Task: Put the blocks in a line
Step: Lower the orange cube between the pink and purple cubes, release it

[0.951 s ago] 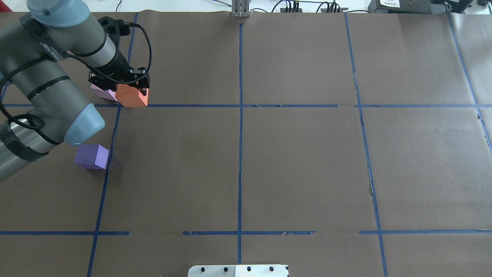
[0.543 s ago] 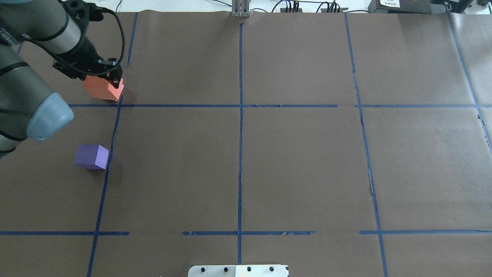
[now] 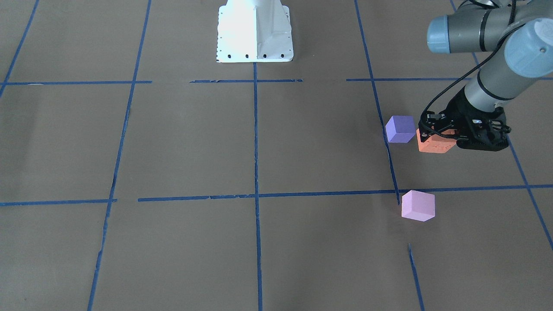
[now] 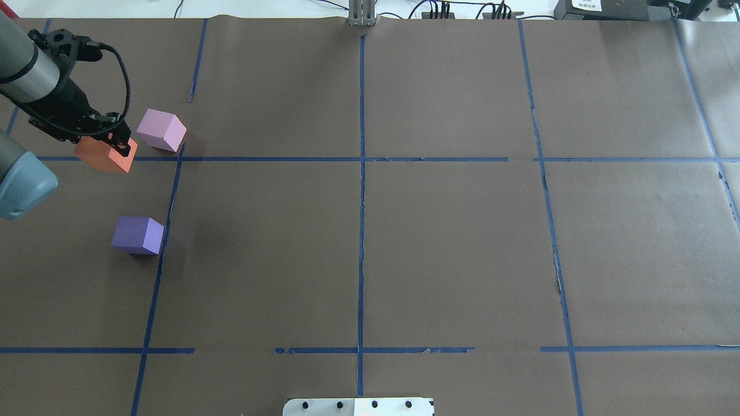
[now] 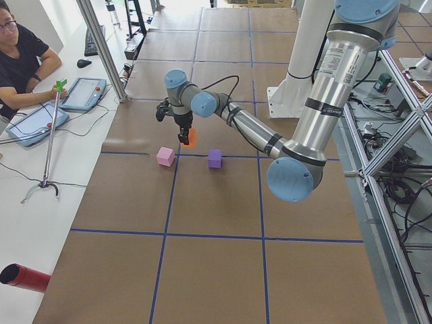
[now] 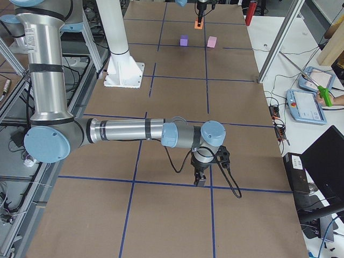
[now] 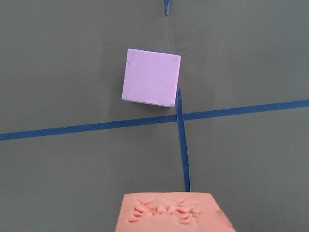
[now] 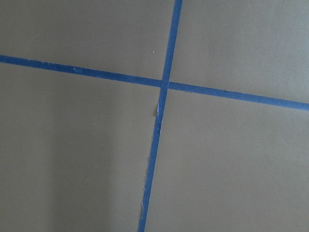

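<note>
front-facing view: the left tool [image 3: 440, 134] is pinching the orange cube [image 3: 433, 146] between black fingers on two opposite faces. the matte foam block hangs just beside the purple cube [image 3: 400, 128], a crisp-edged block resting on the brown paper surface [image 3: 194, 138]. the pale pink cube [image 3: 417, 206] sits apart, nearer this camera, by a crossing of blue tape lines [image 3: 255, 142]. overhead view: the orange cube shows over a tape line, near the pink cube and to its left, with the purple cube apart from both, closer to the robot. left side view: the orange cube appears held clear of the paper, and the pink and purple cubes lie either side of a tape line. right side view: the right tool [image 6: 201, 180] points down high over the paper, far from the cubes; i cannot tell whether its fingers are spread or together. left wrist view: the orange cube's near face is pitted and crumbly, and the pink cube looks smooth and square, one corner at the tape. right wrist view: only paper and a frayed tape crossing.
</note>
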`<state>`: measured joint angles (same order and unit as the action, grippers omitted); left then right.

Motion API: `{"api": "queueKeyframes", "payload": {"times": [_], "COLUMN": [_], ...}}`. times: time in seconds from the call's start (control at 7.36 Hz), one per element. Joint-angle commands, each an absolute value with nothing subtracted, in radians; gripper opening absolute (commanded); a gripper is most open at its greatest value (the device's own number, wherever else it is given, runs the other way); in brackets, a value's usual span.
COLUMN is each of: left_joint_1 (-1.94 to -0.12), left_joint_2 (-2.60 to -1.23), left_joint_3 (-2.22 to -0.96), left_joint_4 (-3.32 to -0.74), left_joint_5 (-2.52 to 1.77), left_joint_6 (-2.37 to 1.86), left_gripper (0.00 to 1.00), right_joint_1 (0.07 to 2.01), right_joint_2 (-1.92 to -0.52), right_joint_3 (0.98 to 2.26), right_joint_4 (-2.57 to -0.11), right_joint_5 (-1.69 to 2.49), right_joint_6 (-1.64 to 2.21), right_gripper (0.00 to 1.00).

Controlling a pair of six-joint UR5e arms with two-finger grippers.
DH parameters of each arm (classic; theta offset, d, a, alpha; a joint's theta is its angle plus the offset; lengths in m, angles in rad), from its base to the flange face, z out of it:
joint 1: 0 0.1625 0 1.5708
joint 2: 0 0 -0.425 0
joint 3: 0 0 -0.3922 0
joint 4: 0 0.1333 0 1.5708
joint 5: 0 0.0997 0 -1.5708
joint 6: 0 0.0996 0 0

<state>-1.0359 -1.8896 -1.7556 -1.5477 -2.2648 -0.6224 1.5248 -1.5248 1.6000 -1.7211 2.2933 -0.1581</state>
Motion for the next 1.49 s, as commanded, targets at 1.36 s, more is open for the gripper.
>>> {"api": "queueKeyframes", "payload": {"times": [1.36], "left_joint_1": [-0.928], "left_joint_2": [-1.917], "left_joint_3": [-1.428], "left_joint_4": [-1.922], "left_joint_5": [-2.263], "left_joint_6": [-0.776], "left_gripper": [0.23], "right_joint_1": [1.525], "right_joint_2": [-1.525], "right_joint_3": [1.600], "right_joint_4": [-1.721], "right_joint_5": [2.293], "right_joint_6": [-0.158], "right_gripper": [1.00]}}
